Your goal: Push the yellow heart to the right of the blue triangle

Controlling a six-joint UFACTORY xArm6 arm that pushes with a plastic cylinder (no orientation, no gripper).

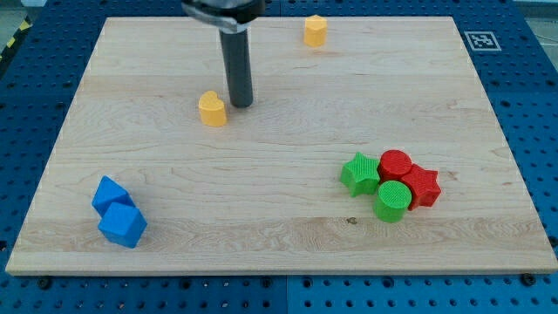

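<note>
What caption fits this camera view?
My tip sits just right of the yellow heart, far above the two blue blocks.

A pale wooden surface [288,218] with visible grain lies on a blue perforated base [532,105] that shows on the left, right and near sides, with a black-and-white marker tag [481,39] at the far right corner.

My tip [241,103] stands just right of the heart [212,109]; two blocks [118,212] lie bottom-left

A green star [359,173], green cylinder [392,201], red cylinder [396,163] and red star [424,185] cluster together; a yellow hexagon [315,30] sits apart.
</note>
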